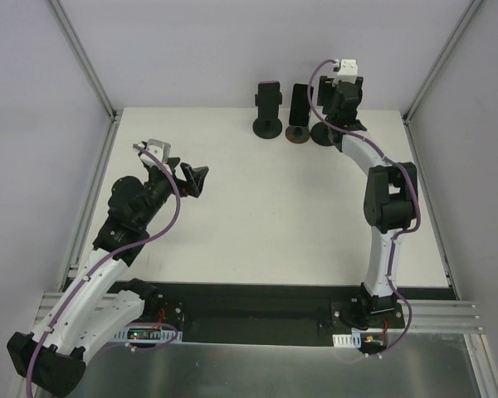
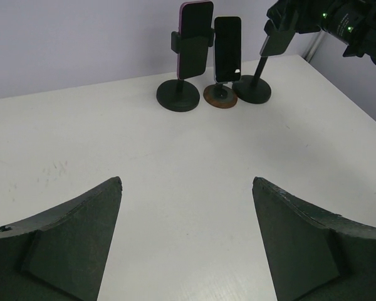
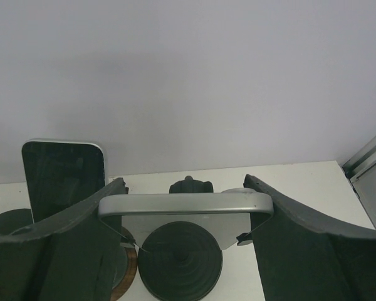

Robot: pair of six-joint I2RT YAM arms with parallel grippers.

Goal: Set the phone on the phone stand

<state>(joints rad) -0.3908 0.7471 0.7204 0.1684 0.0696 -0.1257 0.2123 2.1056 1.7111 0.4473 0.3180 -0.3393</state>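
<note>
From above, the right gripper (image 1: 342,89) hovers over the rightmost black round-based phone stand (image 1: 322,134); the left wrist shows the left gripper (image 2: 187,188) spread and empty, well apart from it — the right wrist shows the slim silver phone (image 3: 185,216) pinched edgewise above that base — best lowered level and centred before release.

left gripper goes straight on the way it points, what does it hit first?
Only bare table lies just ahead of the left gripper. Farther on, probably the leftmost stand and its phone, unless it touches the table first; depth unclear.
</note>
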